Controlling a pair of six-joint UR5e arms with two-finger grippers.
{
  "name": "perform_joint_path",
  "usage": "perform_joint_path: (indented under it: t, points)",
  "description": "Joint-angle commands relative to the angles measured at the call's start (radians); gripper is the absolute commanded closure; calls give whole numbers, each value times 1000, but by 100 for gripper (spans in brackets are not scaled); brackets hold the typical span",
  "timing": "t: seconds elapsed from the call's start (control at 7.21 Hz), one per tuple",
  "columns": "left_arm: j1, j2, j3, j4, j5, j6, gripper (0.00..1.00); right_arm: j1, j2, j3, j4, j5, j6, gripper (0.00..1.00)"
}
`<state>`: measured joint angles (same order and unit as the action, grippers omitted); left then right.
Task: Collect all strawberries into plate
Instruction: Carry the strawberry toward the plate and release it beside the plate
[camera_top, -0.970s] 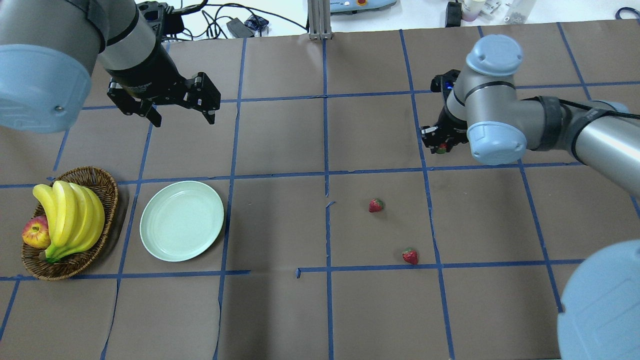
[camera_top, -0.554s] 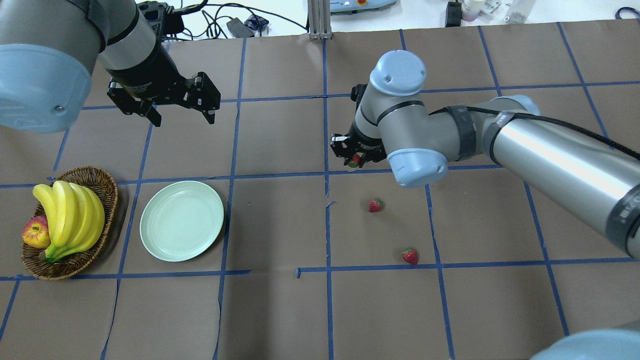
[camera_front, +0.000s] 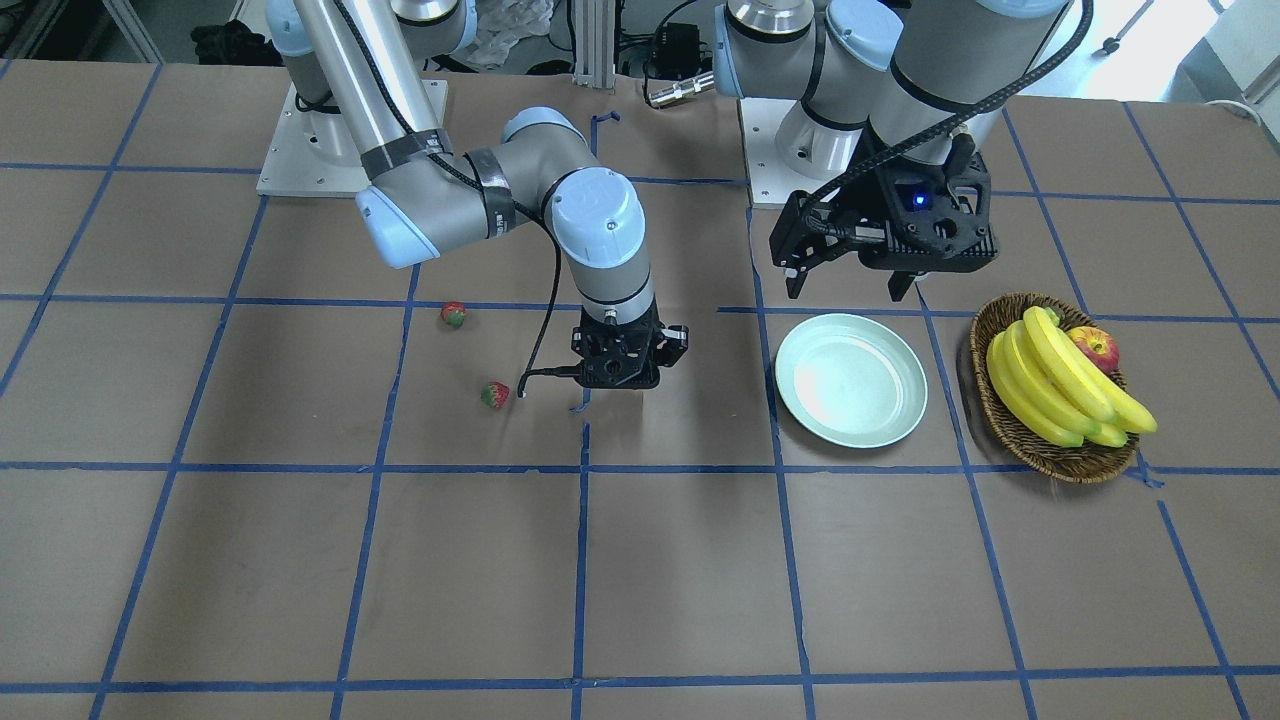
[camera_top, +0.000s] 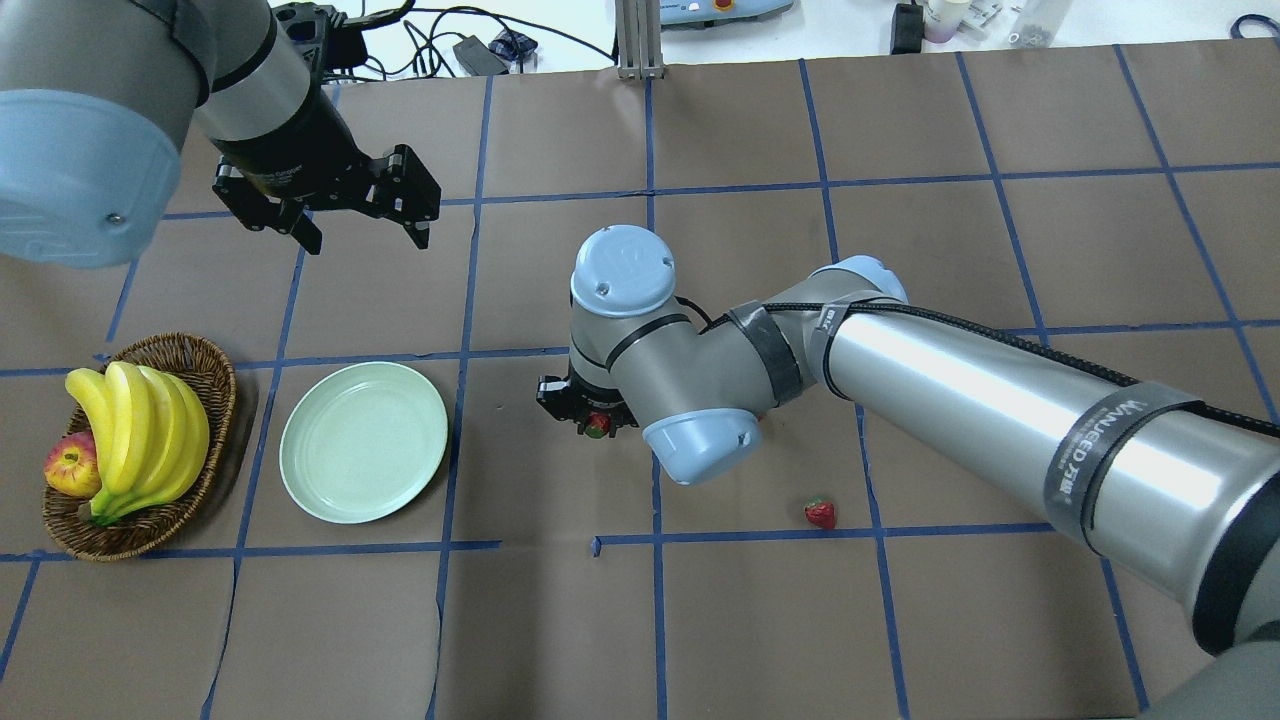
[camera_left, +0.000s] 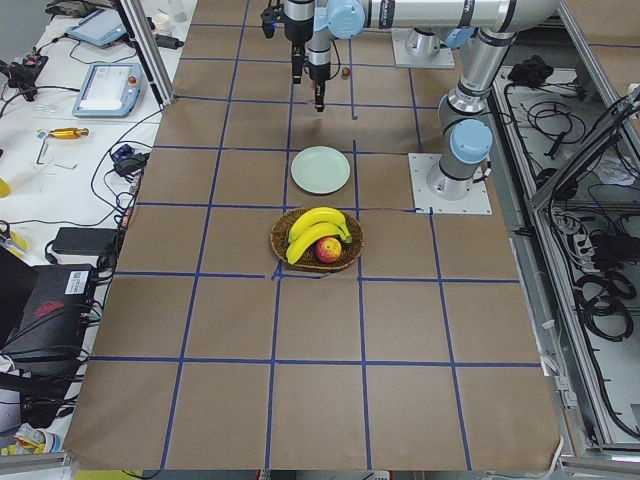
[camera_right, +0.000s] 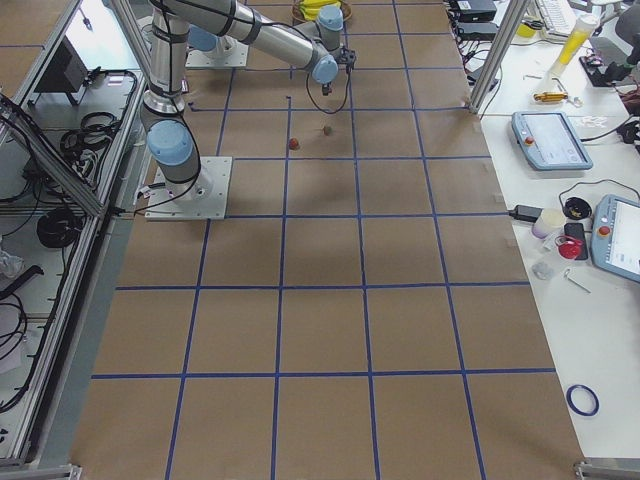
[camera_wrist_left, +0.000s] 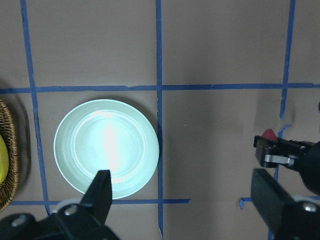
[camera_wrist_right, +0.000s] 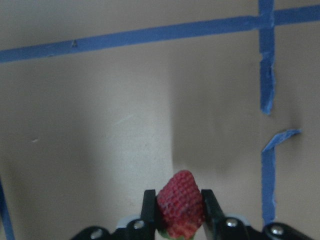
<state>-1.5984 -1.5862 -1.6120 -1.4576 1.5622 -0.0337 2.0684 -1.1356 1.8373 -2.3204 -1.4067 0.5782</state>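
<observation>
Robotics laboratory. Evidence: industrial arms (camera_top: 950, 380) bolted to steel base plates (camera_right: 210, 195); a table (camera_left: 320, 400) papered brown, gridded in blue tape (camera_top: 650, 190); teach pendants (camera_right: 550, 140) on side benches (camera_right: 600, 330); loose cables (camera_left: 590, 130); aluminium framing (camera_left: 148, 55).

Bare tabletop (camera_top: 500, 440) between right gripper (camera_top: 596, 427) and plate (camera_top: 364, 441)

Right pincer (camera_wrist_right: 178, 198) grips a strawberry (camera_wrist_right: 179, 189); left pincer (camera_top: 368, 241) gapes.

Brown-papered worktop (camera_top: 560, 640), marked off in squares by a blue tape grid (camera_top: 655, 620). Aluminium post (camera_top: 640, 50) at mid far edge. White bench (camera_right: 600, 330) runs beyond that edge, teach pendants (camera_right: 548, 140) lying on it. Loose cables (camera_left: 590, 250) in a tray along the near edge. Light even, shadows soft.
</observation>
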Motion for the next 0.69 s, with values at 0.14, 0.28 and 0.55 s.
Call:
perform_joint_path:
  t: [0.14, 0.28, 0.55]
  points:
    - [0, 0, -2, -1, 1, 2, 0, -10, -12, -9, 6, -90, -20, 0]
    - [0, 3, -2, -1, 1, 3, 0, -78, -42, 2, 22, -127, -88, 0]
    - [0, 2, 0, -12, 1, 0, 0, -274, -91, 43, 116, -127, -382, 0]
